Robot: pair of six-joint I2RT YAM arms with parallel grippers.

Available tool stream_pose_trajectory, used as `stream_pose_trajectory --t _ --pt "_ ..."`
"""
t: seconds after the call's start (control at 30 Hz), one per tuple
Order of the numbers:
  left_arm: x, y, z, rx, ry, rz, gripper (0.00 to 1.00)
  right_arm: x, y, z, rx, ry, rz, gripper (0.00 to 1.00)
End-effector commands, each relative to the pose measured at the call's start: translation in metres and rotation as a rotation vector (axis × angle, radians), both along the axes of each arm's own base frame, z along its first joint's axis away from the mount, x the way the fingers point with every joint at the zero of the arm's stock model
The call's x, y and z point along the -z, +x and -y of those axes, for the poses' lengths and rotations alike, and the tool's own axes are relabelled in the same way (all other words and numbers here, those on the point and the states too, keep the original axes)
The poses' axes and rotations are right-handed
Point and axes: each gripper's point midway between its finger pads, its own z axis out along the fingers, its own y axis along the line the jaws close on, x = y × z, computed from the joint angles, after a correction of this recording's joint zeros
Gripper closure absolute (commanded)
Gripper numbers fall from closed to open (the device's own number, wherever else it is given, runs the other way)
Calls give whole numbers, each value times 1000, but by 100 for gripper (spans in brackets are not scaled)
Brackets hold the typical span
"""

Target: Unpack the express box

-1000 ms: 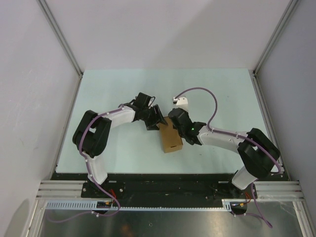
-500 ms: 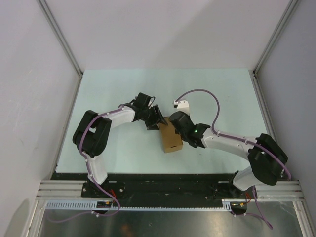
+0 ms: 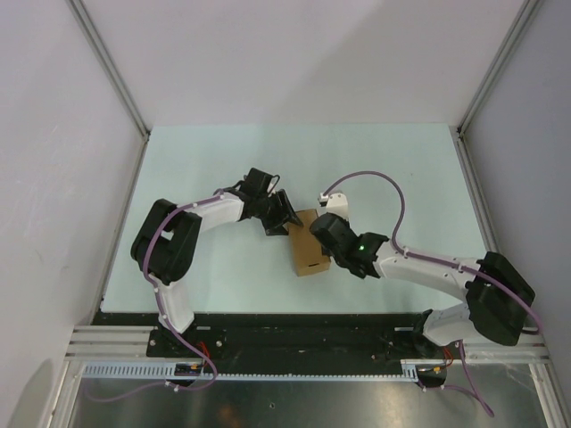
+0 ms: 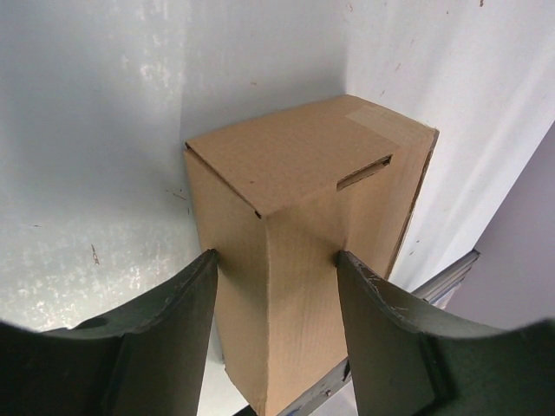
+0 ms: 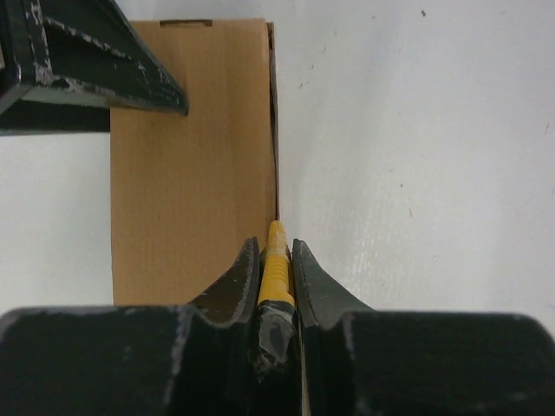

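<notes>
On the bench [image 3: 196, 169], in the middle, lies the express box [image 3: 308, 251]. The left claw [image 4: 276, 256], half wide, grips its two sides. The right claw [image 5: 277, 251], narrow, clamps a yellow knife [image 5: 274, 273] at the box's edge; only the right wrist view shows this knife.

**A:** Bright, even light from overhead. The pale green table top [image 3: 205, 160] carries only faint, soft shadows under the arms.

**B:** Any glare?

**A:** A mottled sheen on the table in the left wrist view. The brown cardboard box [image 4: 295, 173] is sharp there, but the black fingers [image 4: 156, 347] at the bottom edge are blurred and bulge.

**B:** And the right wrist view?

**A:** The cardboard grain is crisp. The near black finger bases [image 5: 130, 364] and the slim yellow knife handle [image 5: 275, 260] are soft.
</notes>
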Motion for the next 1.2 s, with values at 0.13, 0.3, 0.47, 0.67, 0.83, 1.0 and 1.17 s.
stream_pose_trajectory --t 0.13,0.3,0.47,0.67,0.83,1.0,1.17 --pt "32 -11 -19 -67 86 -84 41 -1 -33 7 2 -10 -49 100" --pt "31 -10 -22 -95 94 -74 41 -1 -49 11 -1 -18 -69 100" --pt "29 -9 -23 -114 95 -66 41 3 -61 10 -21 -22 -97 100" --pt "33 -10 -24 -144 94 -85 41 1 -69 9 -21 -3 -108 100" --pt "33 -12 -25 -191 83 -103 42 -5 -71 9 -27 16 -103 100" --pt "36 -17 -21 -224 55 -142 42 -5 -74 9 -36 17 -110 100" --pt "37 -20 -17 -225 41 -156 42 4 -77 8 -40 7 -122 100"
